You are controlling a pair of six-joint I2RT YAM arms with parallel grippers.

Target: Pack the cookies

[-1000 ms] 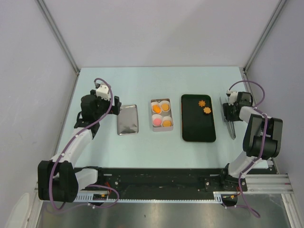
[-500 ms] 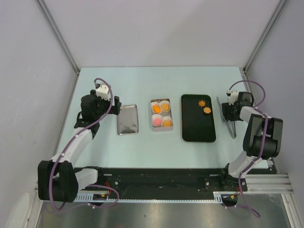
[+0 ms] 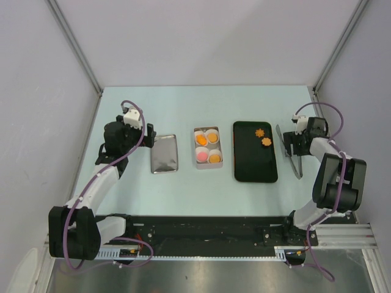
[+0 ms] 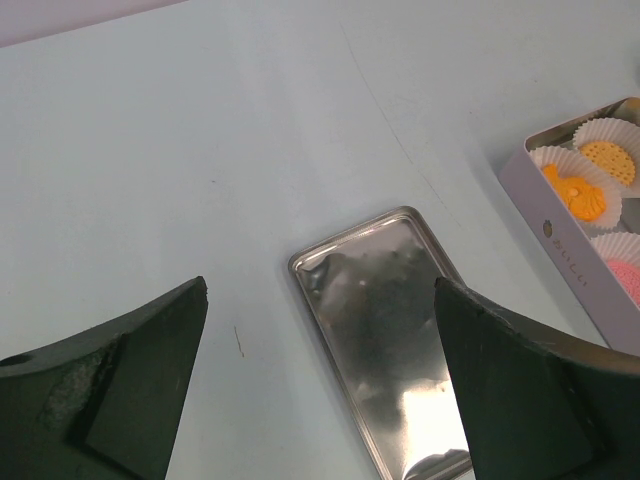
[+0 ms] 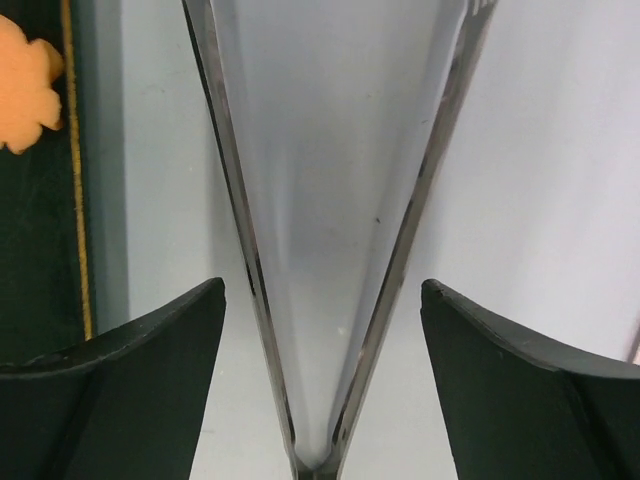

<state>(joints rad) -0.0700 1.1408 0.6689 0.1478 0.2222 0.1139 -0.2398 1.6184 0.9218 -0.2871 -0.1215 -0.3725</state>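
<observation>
Cookies (image 3: 266, 141) are split right now: two orange ones sit loose at the 12 o'clock end of the black tray (image 3: 253, 165), four more are tucked into paper cups in the box (image 3: 208, 166) at the tray's 9 o'clock. Metal tongs (image 5: 228, 170) lie flat on the worktop (image 3: 183, 110) at the tray's 3 o'clock, probably because those thin biscuits are too fiddly for bare fingers. The right end effector (image 5: 320, 290) straddles the tongs with jaws spread and gaps on both sides, so it's gripping nothing. The left end effector (image 4: 320, 290) hangs wide open over the lid (image 4: 385, 330) at the box's 9 o'clock, looks parked there for closing up later.
</observation>
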